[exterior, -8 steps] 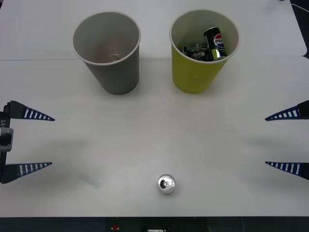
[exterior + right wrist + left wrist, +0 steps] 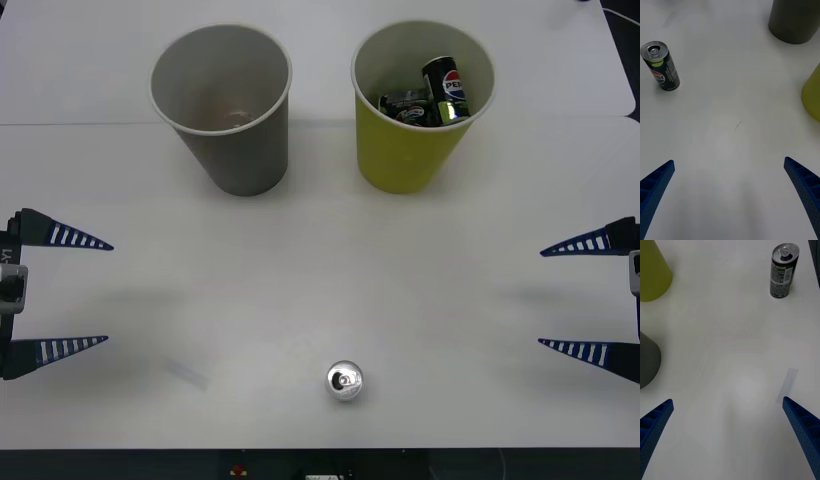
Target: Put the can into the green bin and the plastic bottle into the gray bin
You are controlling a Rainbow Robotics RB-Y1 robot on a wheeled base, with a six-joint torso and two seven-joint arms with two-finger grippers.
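The can [image 2: 344, 380] stands upright near the table's front edge, showing its silver top and pull tab; its dark side shows in the right wrist view [image 2: 660, 67] and the left wrist view [image 2: 782, 272]. The gray bin [image 2: 225, 110] stands at the back left and the green bin [image 2: 410, 150] at the back right. My left gripper [image 2: 108, 293] hovers open at the left edge with nothing between its fingers. At the right edge my right gripper [image 2: 541, 297] is open and holds nothing either. Both are well away from the can. The plastic bottle is out of view.
The green bin holds a black Pepsi can [image 2: 445, 88] and other dark cans. A faint strip of clear tape [image 2: 789, 384] lies on the white table [image 2: 300, 280] left of the can. The table's front edge runs just below the can.
My right gripper has slid a little inward from the right edge. The can, the bins and the left gripper have not moved.
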